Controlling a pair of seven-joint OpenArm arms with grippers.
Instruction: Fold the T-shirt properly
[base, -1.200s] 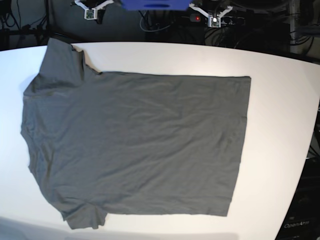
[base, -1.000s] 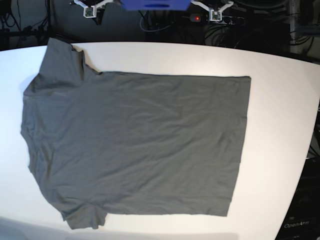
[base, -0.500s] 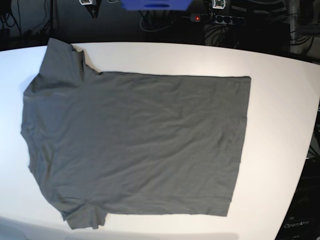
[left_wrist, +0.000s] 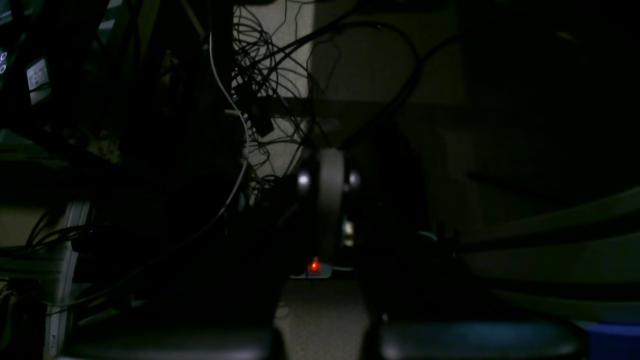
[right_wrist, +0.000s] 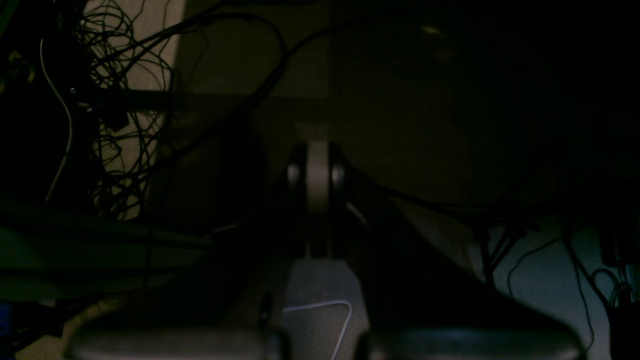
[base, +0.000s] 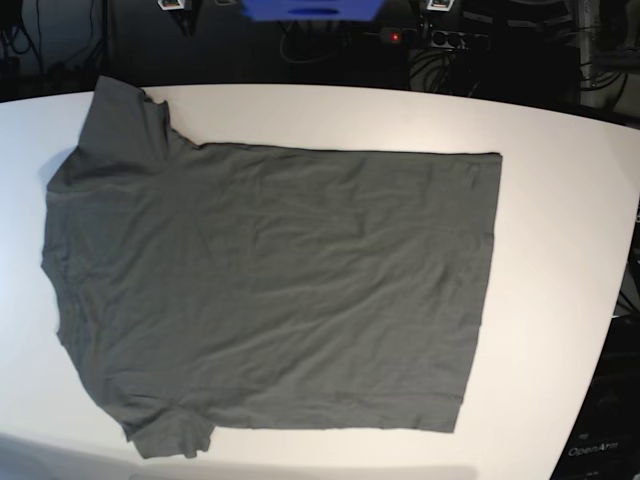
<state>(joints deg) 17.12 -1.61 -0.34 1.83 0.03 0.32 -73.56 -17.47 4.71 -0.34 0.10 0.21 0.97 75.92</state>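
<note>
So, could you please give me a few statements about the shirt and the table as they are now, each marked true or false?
1. The T-shirt lies spread flat on the white table. True.
2. The shirt is already folded in half. False: it is one open layer, with both sleeves out.
3. The sleeves are at the left end of the base view, the hem at the right. True.
4. A robot hand is gripping the hem. False: nothing touches the shirt in the base view.
5. The shirt bears a large printed logo. False: its visible side is plain dark grey.
</note>
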